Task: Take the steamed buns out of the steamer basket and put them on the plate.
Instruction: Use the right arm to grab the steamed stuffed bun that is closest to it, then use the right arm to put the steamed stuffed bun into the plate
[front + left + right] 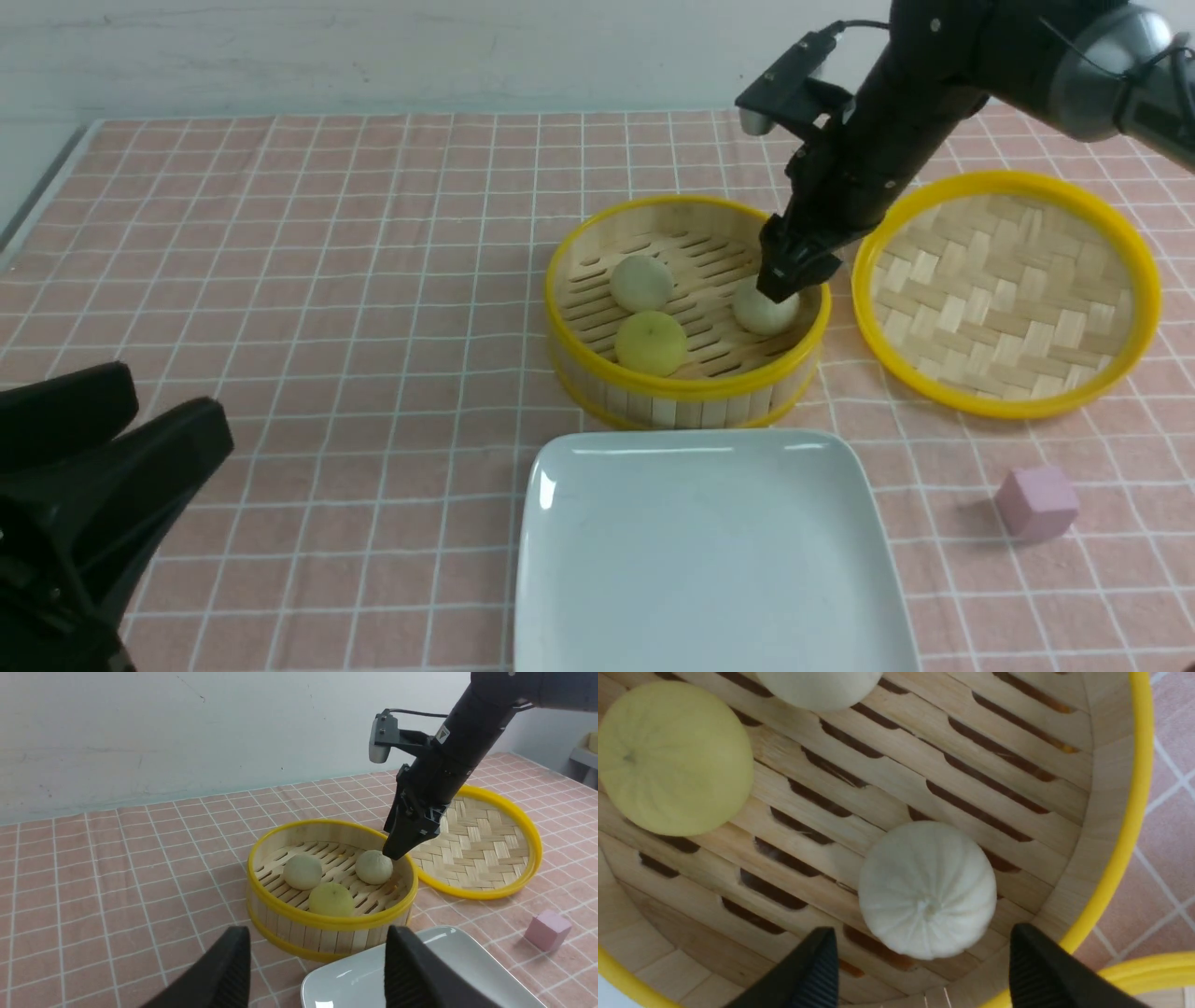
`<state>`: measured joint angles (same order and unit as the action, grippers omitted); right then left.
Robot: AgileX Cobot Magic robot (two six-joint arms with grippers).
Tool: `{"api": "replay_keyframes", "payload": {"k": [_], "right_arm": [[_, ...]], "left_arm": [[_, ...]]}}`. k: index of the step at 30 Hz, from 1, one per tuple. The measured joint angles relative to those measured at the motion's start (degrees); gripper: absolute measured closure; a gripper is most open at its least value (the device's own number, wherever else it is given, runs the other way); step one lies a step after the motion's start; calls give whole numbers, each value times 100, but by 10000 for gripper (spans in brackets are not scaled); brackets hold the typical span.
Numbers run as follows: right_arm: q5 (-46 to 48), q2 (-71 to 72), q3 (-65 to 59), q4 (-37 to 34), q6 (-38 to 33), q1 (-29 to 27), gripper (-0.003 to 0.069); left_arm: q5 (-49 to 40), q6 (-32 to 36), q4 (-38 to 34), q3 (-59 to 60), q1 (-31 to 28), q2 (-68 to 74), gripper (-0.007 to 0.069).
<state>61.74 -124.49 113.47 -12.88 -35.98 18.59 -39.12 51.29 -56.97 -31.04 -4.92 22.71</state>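
A worktop covered in a pink cloth with a white grid runs back to a plain pale wall. On its right side, towards the back, lies a shallow round tray with a yellow rim and a woven herringbone surface, resting flat. A small pink cube sits on the cloth nearer the front, apart from the tray, with a soft shadow on its left.
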Motion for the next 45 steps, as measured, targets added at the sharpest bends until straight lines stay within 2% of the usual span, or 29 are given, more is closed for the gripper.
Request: {"api": "replay_keyframes", "payload": {"k": [10, 18, 22, 23, 24, 25, 26, 30, 31, 38, 40, 45], "right_arm": [[-283, -211, 5, 31, -128, 128, 171], [-471, -423, 11, 406, -128, 128, 172], [-490, -423, 11, 445, -128, 128, 204], [-490, -423, 11, 445, -128, 128, 251], [-490, -423, 11, 445, -128, 128, 267], [-490, -423, 11, 445, -122, 128, 336], [-490, -423, 11, 445, -122, 128, 359], [-484, -401, 11, 459, -122, 128, 615], [-457, -364, 11, 459, -122, 140, 633], [285, 174, 225, 466, -111, 289, 632], [742, 519, 452, 384, 149, 333, 632], [934, 1177, 668, -74, 807, 334, 632]], "left_arm": [[-135, 0, 11, 0, 0, 0, 217], [-256, 0, 24, 0, 0, 0, 217], [-299, 0, 35, 0, 0, 0, 221], [-300, 0, 35, 0, 0, 0, 221], [-300, 0, 35, 0, 0, 0, 221], [-302, 0, 35, 0, 0, 0, 221], [-302, 0, 35, 0, 0, 0, 221], [-302, 0, 40, 0, 0, 0, 223], [-302, 0, 47, 0, 0, 0, 224], [-307, 0, 60, 0, 0, 0, 224], [-313, 0, 71, 0, 0, 0, 224], [-319, 4, 77, 0, 0, 0, 225]]}}
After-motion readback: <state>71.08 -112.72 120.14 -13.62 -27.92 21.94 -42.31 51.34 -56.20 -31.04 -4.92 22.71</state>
